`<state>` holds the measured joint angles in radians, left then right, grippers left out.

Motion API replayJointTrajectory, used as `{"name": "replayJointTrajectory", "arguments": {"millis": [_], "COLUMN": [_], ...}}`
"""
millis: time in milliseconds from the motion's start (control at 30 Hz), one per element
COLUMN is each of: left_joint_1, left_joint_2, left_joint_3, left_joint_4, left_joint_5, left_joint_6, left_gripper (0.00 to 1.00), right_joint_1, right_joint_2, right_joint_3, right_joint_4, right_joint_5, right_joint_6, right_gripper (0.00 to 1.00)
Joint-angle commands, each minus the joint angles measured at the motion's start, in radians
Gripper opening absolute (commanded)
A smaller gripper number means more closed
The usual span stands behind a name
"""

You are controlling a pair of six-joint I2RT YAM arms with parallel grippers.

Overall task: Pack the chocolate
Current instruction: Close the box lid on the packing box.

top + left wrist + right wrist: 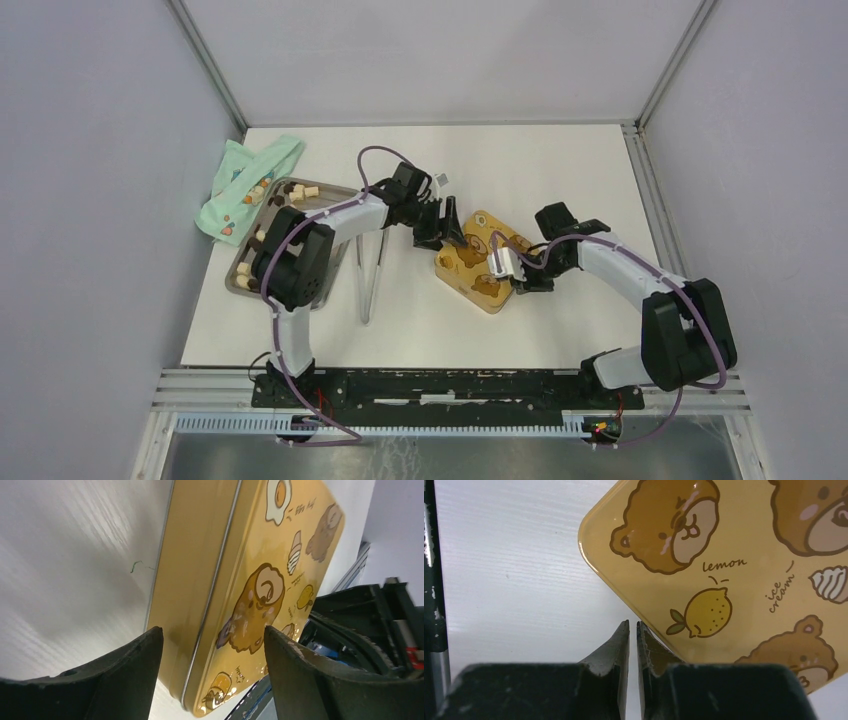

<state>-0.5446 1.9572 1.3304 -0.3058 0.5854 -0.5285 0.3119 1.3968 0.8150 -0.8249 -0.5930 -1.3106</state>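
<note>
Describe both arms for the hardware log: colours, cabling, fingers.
The arms match. The left arm and right arm have white tubular links between chunky black joint housings. A purple cable loops loosely along each one. The left fingers and right fingers are matt black tapering wedges with lightly scuffed edges. No readable markings show on either arm.

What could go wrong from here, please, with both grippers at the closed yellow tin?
The open left gripper straddles the edge of the tin; pulling away at an angle could drag or tip it. The shut right gripper sits against the tin's side, so a small push might slide it. Chocolate lies on the tray while the lid is on, so packing may end incomplete.
</note>
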Motion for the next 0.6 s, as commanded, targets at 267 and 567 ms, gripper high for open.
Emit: {"name": "replayJointTrajectory", "arguments": {"millis": [267, 567], "left_joint_1": [-0.028, -0.024], "left_joint_2": [0.014, 0.030], "left_joint_3": [0.000, -0.056], "left_joint_4": [-0.042, -0.052], "left_joint_5": [0.052, 0.002], "left_joint_6": [0.079, 0.056], "left_gripper": [0.48, 0.31], "right_joint_1": [0.008, -0.052], "right_joint_2": [0.031, -0.042], "right_joint_3": [0.076, 0.100], "right_joint_4": [0.111, -0.078], "right_joint_5": [0.011, 0.037], "right_joint_6": [0.122, -0.002], "right_gripper": [0.14, 0.15]}}
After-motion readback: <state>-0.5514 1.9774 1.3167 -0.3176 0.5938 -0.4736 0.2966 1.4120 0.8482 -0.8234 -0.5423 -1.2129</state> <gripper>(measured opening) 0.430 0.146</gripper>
